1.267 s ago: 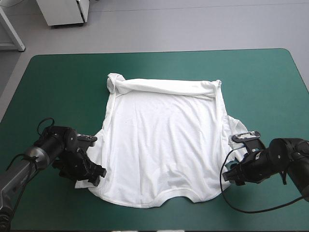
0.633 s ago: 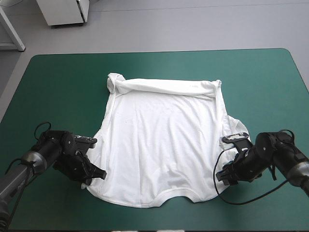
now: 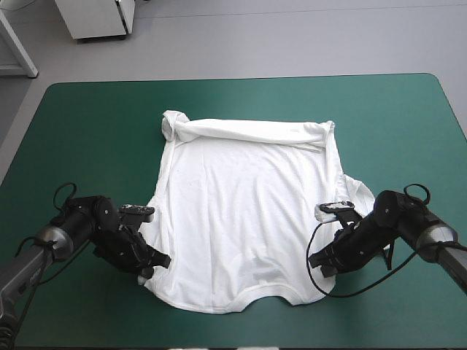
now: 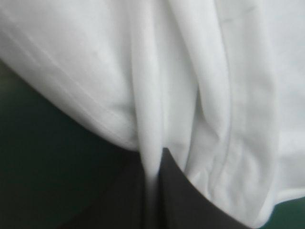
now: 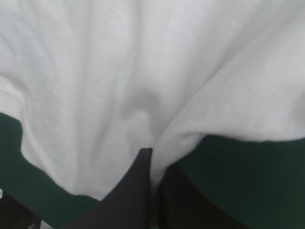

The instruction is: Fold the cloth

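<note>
The white T-shirt [image 3: 244, 211] lies spread on the teal-green cover, its far edge rolled over and its collar end toward the near edge. My left gripper [image 3: 155, 264] is at the shirt's near left corner, shut on a pinched fold of the T-shirt [image 4: 157, 95], which rises between the black fingers [image 4: 181, 191]. At the near right corner my right gripper [image 3: 319, 262] is also shut on the T-shirt [image 5: 143, 71], the cloth bunching at the meeting of its black fingers [image 5: 138, 191].
Bare teal-green cover [image 3: 95, 131] surrounds the shirt on all sides, with wide room toward the far corners. The table's near edge runs close below both grippers.
Both grippers slid inward onto the shirt's near corners and shut on the cloth, the left one first. The shirt's near side edges are drawn in slightly.
</note>
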Controlling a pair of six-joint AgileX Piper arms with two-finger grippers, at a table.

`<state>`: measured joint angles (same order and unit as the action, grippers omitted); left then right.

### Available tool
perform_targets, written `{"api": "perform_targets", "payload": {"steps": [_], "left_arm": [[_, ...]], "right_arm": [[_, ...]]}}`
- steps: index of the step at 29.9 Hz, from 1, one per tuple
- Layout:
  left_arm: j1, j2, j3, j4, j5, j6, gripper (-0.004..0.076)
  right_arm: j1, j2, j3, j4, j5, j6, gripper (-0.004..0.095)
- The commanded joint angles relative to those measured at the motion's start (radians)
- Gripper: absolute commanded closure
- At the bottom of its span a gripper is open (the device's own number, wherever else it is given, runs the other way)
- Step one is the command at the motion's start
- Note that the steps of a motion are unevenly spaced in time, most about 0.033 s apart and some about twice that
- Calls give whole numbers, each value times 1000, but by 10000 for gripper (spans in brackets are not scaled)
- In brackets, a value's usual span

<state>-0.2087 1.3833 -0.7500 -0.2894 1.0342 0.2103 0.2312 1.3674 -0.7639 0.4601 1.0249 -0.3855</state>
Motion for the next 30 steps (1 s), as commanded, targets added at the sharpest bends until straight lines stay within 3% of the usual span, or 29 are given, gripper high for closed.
{"api": "perform_targets", "payload": {"steps": [1,5,10,16,21,30], "left_arm": [[-9,-54,-60,-103,28,20,733],[-9,-163,-173,-103,50,6,733],[-9,-270,-386,-14,161,-48,733],[-9,-333,-724,5,251,-63,733],[-9,-328,-1077,24,246,-70,733],[-9,-226,-1647,74,230,-52,733]], "right_arm": [[2,-54,-61,47,63,-19,915],[2,-130,-195,-3,95,42,914],[2,-217,-427,-77,152,126,915],[2,-276,-770,-140,186,190,915],[2,-293,-1043,-209,191,210,915],[2,-290,-1374,-238,47,203,915]]}}
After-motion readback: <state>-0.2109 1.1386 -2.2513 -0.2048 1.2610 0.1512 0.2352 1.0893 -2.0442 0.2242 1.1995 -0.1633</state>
